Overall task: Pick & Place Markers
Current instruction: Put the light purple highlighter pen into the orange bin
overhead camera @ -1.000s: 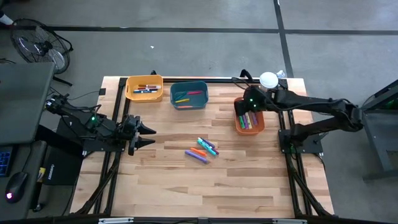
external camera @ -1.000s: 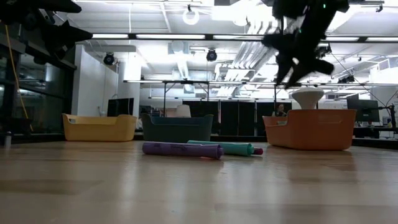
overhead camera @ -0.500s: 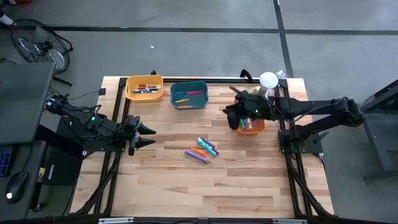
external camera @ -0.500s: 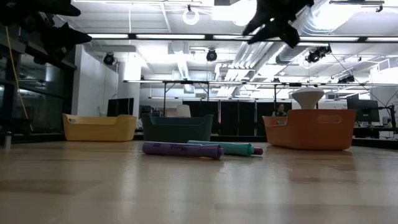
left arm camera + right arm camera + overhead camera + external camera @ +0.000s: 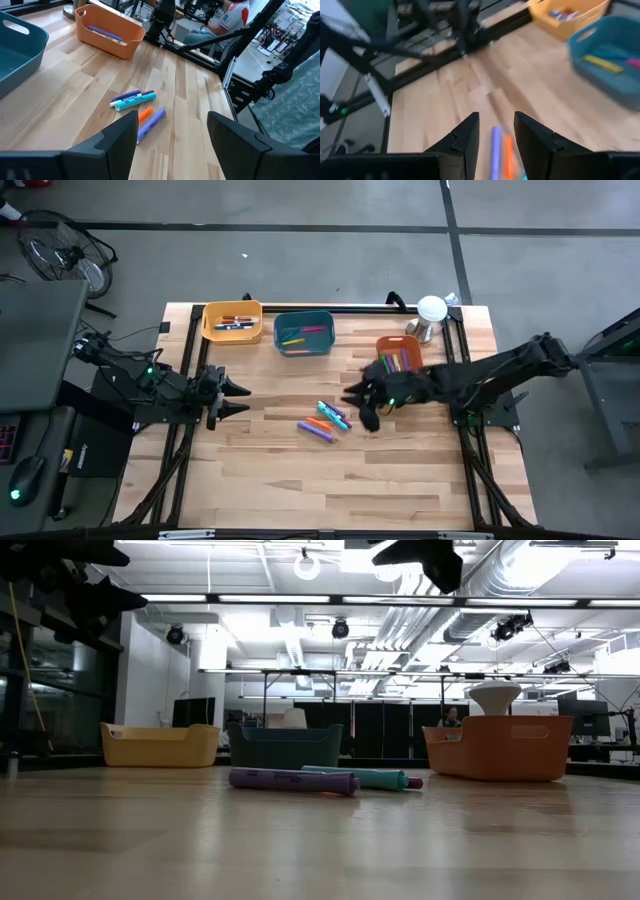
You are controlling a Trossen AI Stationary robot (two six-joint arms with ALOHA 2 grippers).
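Five markers (image 5: 325, 420) left mid-counter; we judge the right pincer (image 5: 362, 405), open and empty, hovers beside them for pickup.

Right gripper (image 5: 360, 404) held mid-table, fingers parted, pointed toward 9 o'clock. Left gripper (image 5: 238, 397) parked at 9 o'clock edge, fingers spread.

No text, label, brand, number or sign can be read in any of the views. Faint dark markings are seen along the barrel of the purple marker (image 5: 292, 780) lying on the table in the low view, but they cannot be made out. The bins and the arms are shown without legible lettering.
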